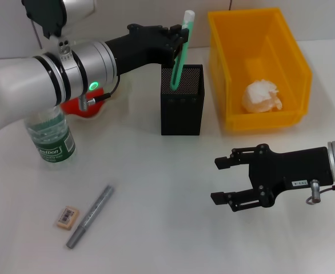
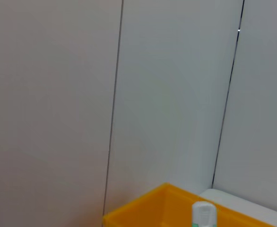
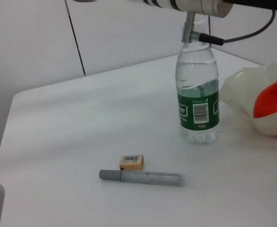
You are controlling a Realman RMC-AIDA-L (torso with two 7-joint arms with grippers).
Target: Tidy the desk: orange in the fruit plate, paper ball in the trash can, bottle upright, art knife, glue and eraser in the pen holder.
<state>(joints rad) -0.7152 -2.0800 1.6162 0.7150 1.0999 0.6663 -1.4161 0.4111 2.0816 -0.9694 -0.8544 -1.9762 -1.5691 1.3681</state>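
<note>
Holding the green art knife (image 1: 182, 48) by its upper end, the left tool (image 1: 182, 39) hangs over the black mesh pen holder (image 1: 182, 100), its fingers pinching the knife. The knife's long axis runs steeply, top tilted away toward the yellow trash can (image 1: 259, 68), lower tip over the holder's mouth, toward its left front. So the coming move likely turns on that line: the tip is over the mouth, and the handle needs only to go down and be let go.

The right tool (image 1: 236, 180) hovers low over the bare table (image 1: 156, 217), fingers spread and holding nothing, pointing toward the robot's left. From it, the grey glue stick (image 1: 90, 216) and the eraser (image 1: 68, 217) lie well apart on the left side, just beside each other; the glue stick's long axis runs diagonally, cap end nearer the robot.

The paper ball (image 1: 262, 96) sits in the trash can, the bottle (image 1: 50, 137) stands upright, and the orange (image 3: 273, 99) rests in the fruit plate (image 3: 242, 92).
</note>
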